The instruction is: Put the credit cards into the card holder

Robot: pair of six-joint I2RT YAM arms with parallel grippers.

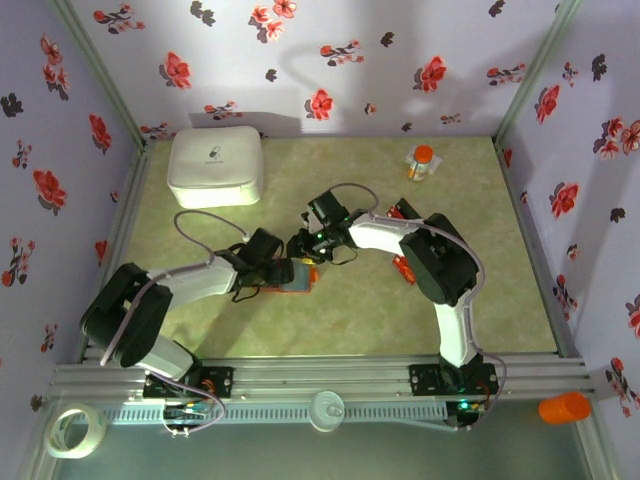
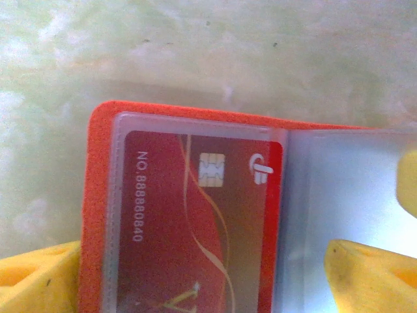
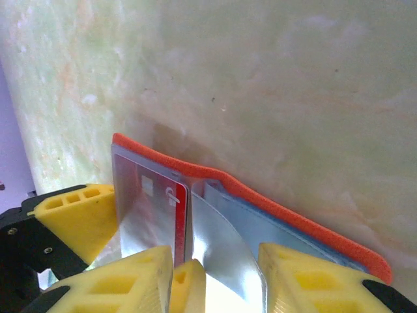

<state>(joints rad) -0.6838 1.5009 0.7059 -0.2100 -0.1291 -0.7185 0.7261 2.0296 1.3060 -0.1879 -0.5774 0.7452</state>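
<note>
left fingers (image 2: 202, 254) are spread wide open, straddling the card holder (image 2: 98, 195) on the tabletop (image 2: 260, 52). i'd guess that's to pin it flat and open. one red card (image 2: 195, 228) sits in its clear pocket. right fingers (image 3: 216, 254) are half apart around the next clear flap (image 3: 218, 218). can't tell if they're actually pinching it, but it's probably meant to lift it for another card. further out, what look like spare red cards (image 1: 404, 268) lie by the right arm, then a white box (image 1: 215, 165) and a small bottle (image 1: 422, 162) at the back.
</note>
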